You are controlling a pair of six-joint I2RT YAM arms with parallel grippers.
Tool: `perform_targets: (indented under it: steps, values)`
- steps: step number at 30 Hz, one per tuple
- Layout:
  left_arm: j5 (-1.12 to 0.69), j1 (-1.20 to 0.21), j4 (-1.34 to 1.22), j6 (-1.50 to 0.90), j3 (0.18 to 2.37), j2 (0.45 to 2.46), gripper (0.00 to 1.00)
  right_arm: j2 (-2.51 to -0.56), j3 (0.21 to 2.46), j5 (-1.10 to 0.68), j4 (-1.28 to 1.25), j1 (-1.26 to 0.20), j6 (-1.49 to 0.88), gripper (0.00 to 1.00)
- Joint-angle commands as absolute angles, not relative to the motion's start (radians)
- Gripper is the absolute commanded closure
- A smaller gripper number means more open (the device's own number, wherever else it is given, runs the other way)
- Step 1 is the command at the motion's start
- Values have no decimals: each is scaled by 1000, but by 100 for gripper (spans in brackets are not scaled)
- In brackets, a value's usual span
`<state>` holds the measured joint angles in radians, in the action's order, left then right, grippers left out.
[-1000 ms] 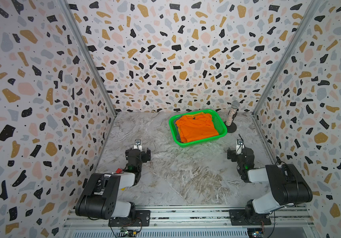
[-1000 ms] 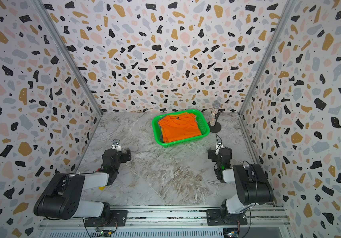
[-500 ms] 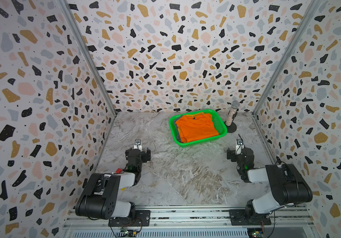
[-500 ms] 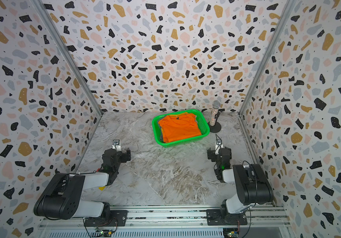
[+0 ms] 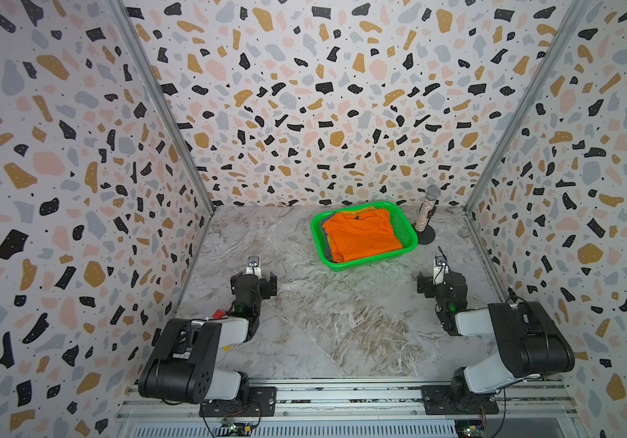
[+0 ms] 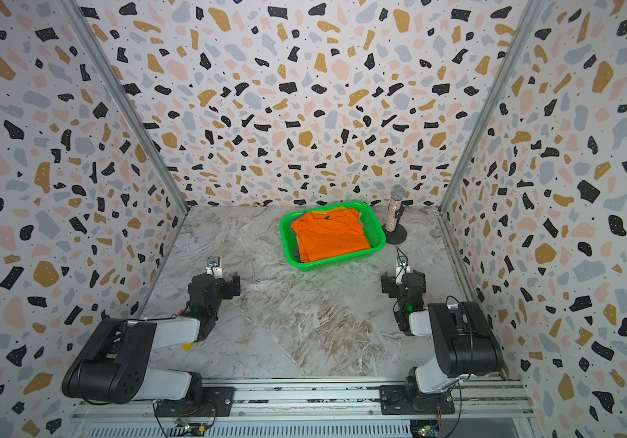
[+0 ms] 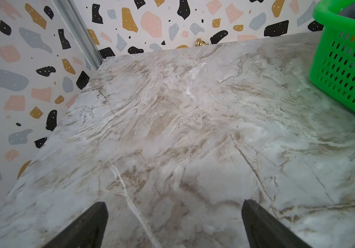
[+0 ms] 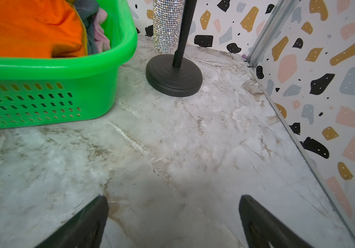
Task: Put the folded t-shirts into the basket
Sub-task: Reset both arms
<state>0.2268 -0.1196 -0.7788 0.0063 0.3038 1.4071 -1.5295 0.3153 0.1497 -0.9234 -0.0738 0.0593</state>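
The green basket [image 5: 370, 263] [image 6: 336, 263] stands at the back of the table, right of centre. It holds the folded t-shirts, with the orange one [image 5: 361, 233] [image 6: 329, 235] on top. In the right wrist view the orange shirt [image 8: 28, 25] covers a grey-blue one [image 8: 90, 40] and a pink one [image 8: 102, 32]; a mustard edge [image 8: 84, 43] peeks out. My left gripper [image 5: 254, 282] [image 7: 174, 203] rests low at the front left, open and empty. My right gripper [image 5: 441, 284] [image 8: 173, 197] is at the front right, open and empty, a short way before the basket [image 8: 43, 85].
A glittery microphone [image 5: 427, 216] [image 8: 168, 25] on a black round stand [image 8: 174, 75] stands just right of the basket. A small gold knob [image 7: 201, 41] lies at the back wall. Patterned walls enclose the marble table on three sides.
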Motion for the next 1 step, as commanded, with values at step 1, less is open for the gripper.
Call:
perform_targets:
  steps: [1]
  values:
    - [238, -115, -809, -2, 320, 1405, 0, -1512, 337, 148, -911, -72, 47, 0]
